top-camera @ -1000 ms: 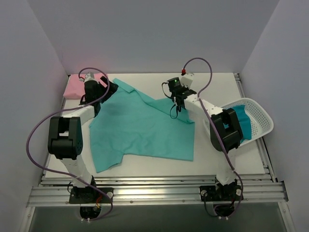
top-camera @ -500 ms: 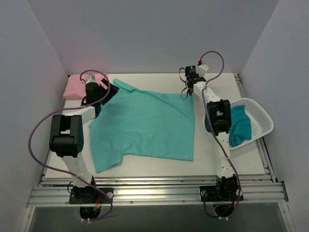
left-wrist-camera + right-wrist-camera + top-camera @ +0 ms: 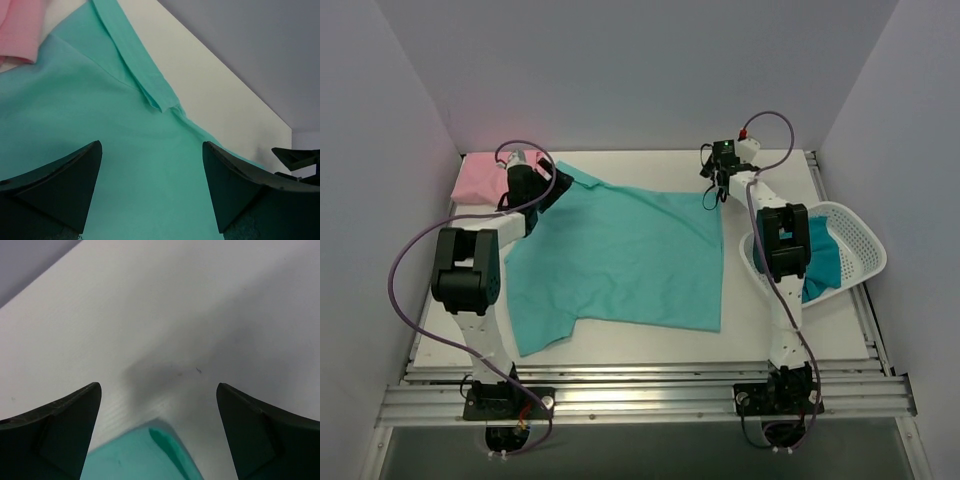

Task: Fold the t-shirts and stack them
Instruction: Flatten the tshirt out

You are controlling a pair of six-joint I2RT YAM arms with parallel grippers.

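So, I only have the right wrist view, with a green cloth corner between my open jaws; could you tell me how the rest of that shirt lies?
Observer: The mint-green t-shirt lies spread flat across the middle of the table; your corner is its far right one.
Operator: Thank you. And the other arm?
Observer: On the left arm the jaws stand open over the shirt's far left edge.
Operator: Where would I find the next shirt, please?
Observer: The teal t-shirt sits in the white basket at the table's right edge.
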